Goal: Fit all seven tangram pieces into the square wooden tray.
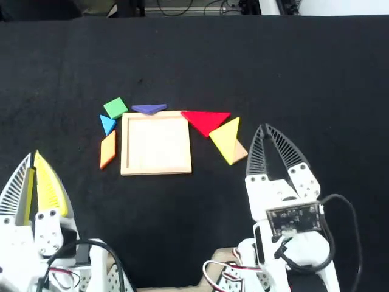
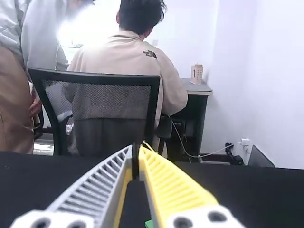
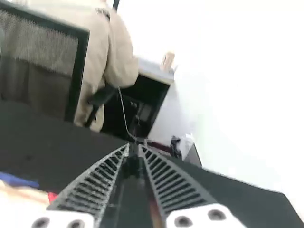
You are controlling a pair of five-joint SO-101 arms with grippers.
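My left hand point(image 1: 33, 156) closed, empty, at the near edge of the bench point(image 1: 273, 67), my right hand point(image 1: 265, 126) closed too, near the yellow triangle point(image 1: 227, 140), square wooden tray point(image 1: 157, 169) farther out, orange parallelogram point(image 1: 107, 149), blue triangle point(image 1: 107, 123), green square point(image 1: 115, 107), purple triangle point(image 1: 149, 109), red triangle point(image 1: 205, 120) outside its rim

The wooden tray point(image 1: 125, 146) is hemmed on its left by the green square point(image 1: 115, 107), blue triangle point(image 1: 107, 124) and orange parallelogram point(image 1: 107, 149). Its far rim is touched by the purple triangle point(image 1: 149, 109), and its far right corner by the red triangle point(image 1: 205, 120). The yellow triangle point(image 1: 227, 140) is clear of the right gripper point(image 1: 265, 128), fingers pressed together. Bare black cloth point(image 1: 158, 207) is left along the near rim.
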